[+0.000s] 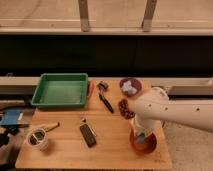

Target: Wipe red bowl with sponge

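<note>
1. The red bowl [143, 144] is sitting at the near right corner of the wooden table [65, 152], close to the near edge.
2. The gripper [141, 136] is hanging above the bowl, with the blue-grey sponge [141, 139] at its tip; whether the jaws are clamped cannot be told.
3. The purple bowl [130, 87] and dark grapes [125, 108] are lying just beyond.
4. The green tray [60, 91] is occupying the far left; bare wood is lying between the black bar [88, 135] and the red bowl.

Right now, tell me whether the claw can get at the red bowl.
Probably yes. The claw already hangs directly over the red bowl at the table's front right corner, with the sponge at the claw's tip, and nothing lies between them.
</note>
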`<state>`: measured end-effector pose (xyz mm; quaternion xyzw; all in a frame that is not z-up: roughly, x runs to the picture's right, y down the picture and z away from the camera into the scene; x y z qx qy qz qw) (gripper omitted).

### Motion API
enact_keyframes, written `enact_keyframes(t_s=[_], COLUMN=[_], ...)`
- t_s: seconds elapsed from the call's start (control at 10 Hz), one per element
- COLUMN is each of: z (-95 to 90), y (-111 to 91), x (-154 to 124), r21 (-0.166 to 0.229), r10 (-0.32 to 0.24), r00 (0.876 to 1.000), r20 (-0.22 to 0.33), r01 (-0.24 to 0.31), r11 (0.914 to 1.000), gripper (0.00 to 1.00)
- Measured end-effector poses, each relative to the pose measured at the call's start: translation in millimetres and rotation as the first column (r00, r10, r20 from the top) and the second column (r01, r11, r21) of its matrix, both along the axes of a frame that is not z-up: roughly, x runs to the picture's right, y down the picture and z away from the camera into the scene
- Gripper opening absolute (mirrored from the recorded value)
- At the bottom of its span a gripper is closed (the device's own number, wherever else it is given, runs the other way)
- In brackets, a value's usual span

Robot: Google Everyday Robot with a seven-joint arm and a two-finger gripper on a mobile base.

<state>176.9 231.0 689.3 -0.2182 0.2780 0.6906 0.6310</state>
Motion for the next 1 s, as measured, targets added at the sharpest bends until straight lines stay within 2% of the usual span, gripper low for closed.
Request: enact_keyframes(t_s=[0.2,0.4,0.6,0.7,1.0], z=[-15.9,-27.6,-33.1,-30.0,-6.4], y=[20.5,34.8,40.0,35.5,4.9], x=[-7.9,9.3,33.9,39.6,51.8], r21=[-0.003,-0.001,0.001,0.006,0.022], r10=[0.017,0.061,0.094,0.101,0.099], r00=[1.000,0.998,0.994,0.993,0.994], r20=[-0.004,-0.032,-0.061,-0.062,-0.045], r01=[-0.017,-0.061,-0.094,-0.100,-0.098], r11=[0.9999,0.9981,0.9956,0.9949,0.9949], gripper=[0.00,0.00,0.00,0.00,0.00])
